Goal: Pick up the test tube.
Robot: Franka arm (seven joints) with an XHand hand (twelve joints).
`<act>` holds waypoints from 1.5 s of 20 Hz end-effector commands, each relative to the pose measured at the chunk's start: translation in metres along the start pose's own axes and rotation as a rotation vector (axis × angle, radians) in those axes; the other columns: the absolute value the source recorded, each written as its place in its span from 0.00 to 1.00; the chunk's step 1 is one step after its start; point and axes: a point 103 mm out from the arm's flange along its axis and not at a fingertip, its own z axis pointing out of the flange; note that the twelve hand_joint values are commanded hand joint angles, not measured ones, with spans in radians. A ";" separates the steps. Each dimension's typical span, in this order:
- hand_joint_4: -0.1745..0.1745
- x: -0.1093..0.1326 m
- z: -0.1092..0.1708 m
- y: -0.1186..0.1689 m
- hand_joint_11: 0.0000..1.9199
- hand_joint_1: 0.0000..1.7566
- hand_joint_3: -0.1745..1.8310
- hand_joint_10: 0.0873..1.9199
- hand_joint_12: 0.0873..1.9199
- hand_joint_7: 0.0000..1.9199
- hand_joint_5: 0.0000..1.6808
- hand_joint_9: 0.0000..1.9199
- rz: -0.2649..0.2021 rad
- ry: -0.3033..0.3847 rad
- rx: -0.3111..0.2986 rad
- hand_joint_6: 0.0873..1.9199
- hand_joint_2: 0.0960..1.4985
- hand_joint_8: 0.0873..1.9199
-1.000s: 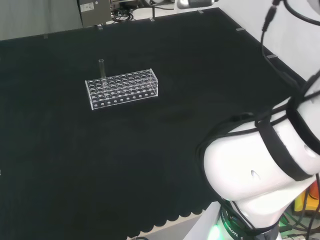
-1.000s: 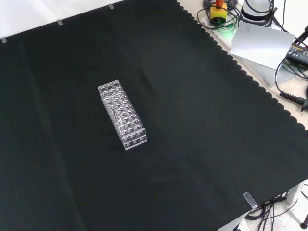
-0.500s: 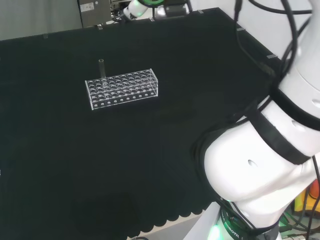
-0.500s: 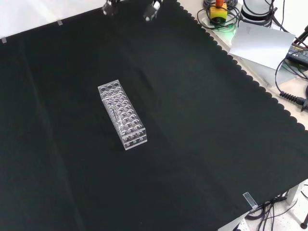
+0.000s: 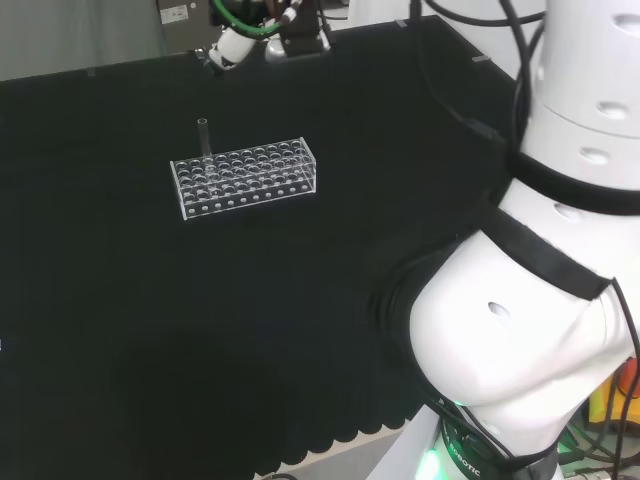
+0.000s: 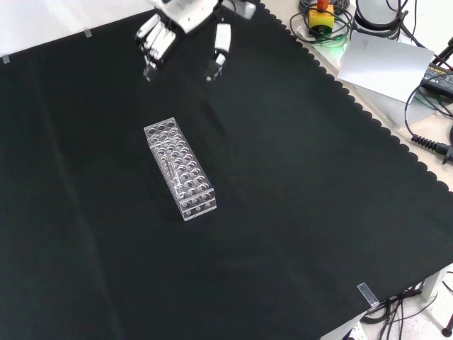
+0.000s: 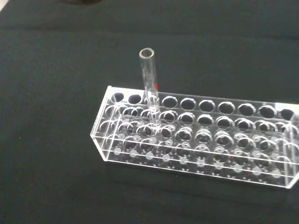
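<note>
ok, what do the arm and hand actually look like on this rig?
The arm has big rounded glossy white links with black bands at the joints, black cables running along them and a green light at the base. The hand is white with black segments along the fingers and dark tips.

On my feed: a clear rack (image 7: 196, 135) dotted with rows of round holes stands on the table's black cloth (image 6: 297, 212); the clear test tube (image 7: 149, 88) bears a small red mark; the robot hand (image 6: 185, 15) shows white with black fingertips.
</note>
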 end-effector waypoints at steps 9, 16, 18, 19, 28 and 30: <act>0.11 0.028 0.067 0.069 0.02 0.42 0.33 0.45 0.81 0.24 0.24 0.19 -0.014 -0.061 0.149 0.00 0.48 0.45; 0.08 0.022 0.081 0.091 0.05 0.43 0.34 0.43 0.79 0.31 0.30 0.25 0.011 -0.092 0.183 0.02 0.48 0.45; 0.08 0.021 0.085 0.097 0.05 0.43 0.34 0.43 0.79 0.31 0.30 0.25 0.019 -0.100 0.191 0.02 0.48 0.45; 0.08 0.019 0.086 0.099 0.05 0.43 0.34 0.42 0.79 0.31 0.30 0.25 0.021 -0.109 0.195 0.03 0.48 0.45; 0.08 0.006 0.096 0.119 0.06 0.43 0.34 0.42 0.79 0.33 0.29 0.26 0.049 -0.167 0.228 0.04 0.48 0.46; 0.08 0.003 0.099 0.122 0.06 0.44 0.34 0.42 0.79 0.34 0.29 0.27 0.062 -0.153 0.235 0.05 0.47 0.46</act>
